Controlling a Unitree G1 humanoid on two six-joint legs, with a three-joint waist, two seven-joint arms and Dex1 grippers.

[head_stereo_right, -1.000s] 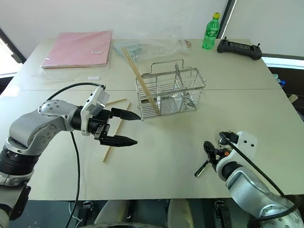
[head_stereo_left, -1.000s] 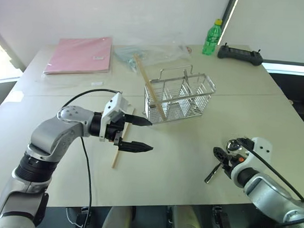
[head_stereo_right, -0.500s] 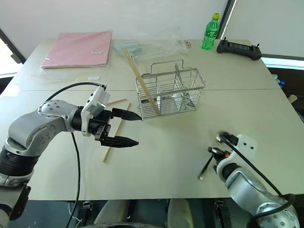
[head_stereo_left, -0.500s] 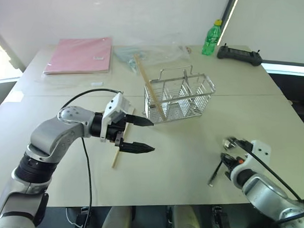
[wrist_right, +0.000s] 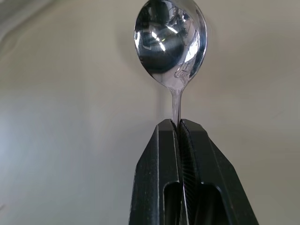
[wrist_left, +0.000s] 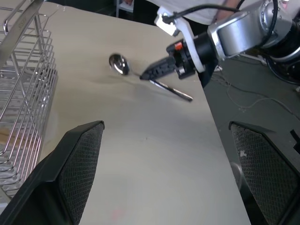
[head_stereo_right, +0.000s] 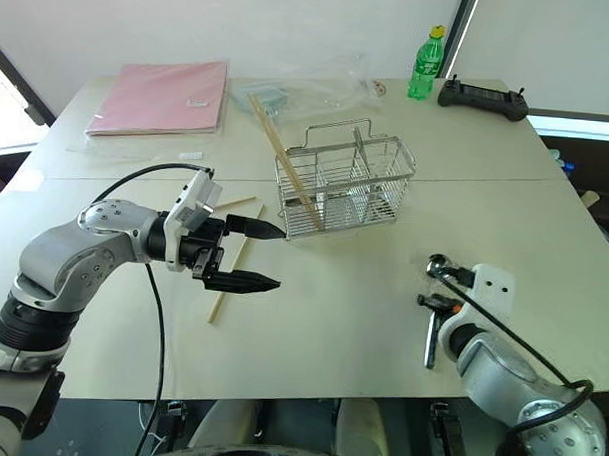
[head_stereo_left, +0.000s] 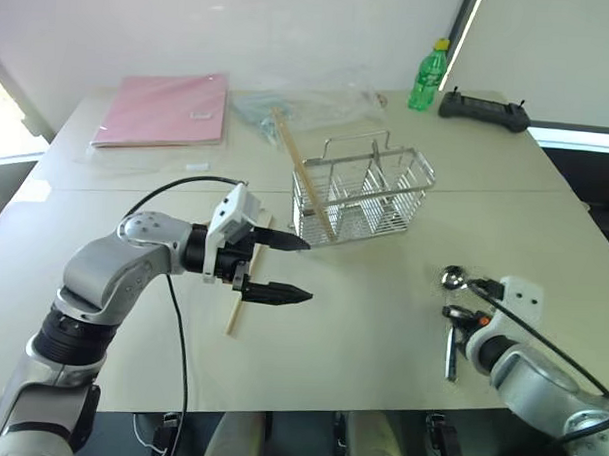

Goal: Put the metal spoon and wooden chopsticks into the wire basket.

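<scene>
R gripper (wrist_right: 177,129) is clamped tight on the metal spoon (wrist_right: 170,44), fingers pinched on the slim neck just below the bowl; bowl sticks out past the fingertips, shiny side facing the wrist cam. In the head views the spoon's bowl sits at the table (head_stereo_left: 381,321) surface near the front R edge, w/ the darker handle running back under the R gripper toward the robot; can't tell if the bowl touches the table or hangs just above it. L wrist cam also catches it: bowl toward the basket side, handle end pointing to the table edge. L gripper (head_stereo_left: 283,268) hangs over the table's mid-left, fingers spread wide, holding nothing, tips pointing R toward the basket. Wire basket (head_stereo_left: 366,195) stands upright mid-table, well apart from the spoon & R gripper, closer to the L gripper. One wooden chopstick (head_stereo_left: 304,191) leans in the basket's L end compartment, top poking out up & to the L. Another chopstick (head_stereo_left: 233,316) lies flat on the table just below/behind the L gripper, partly hidden by it. Far side of table: pink folder (head_stereo_left: 164,109), clear plastic bag (head_stereo_left: 309,103), green bottle (head_stereo_left: 428,74), black controller (head_stereo_left: 484,106).
</scene>
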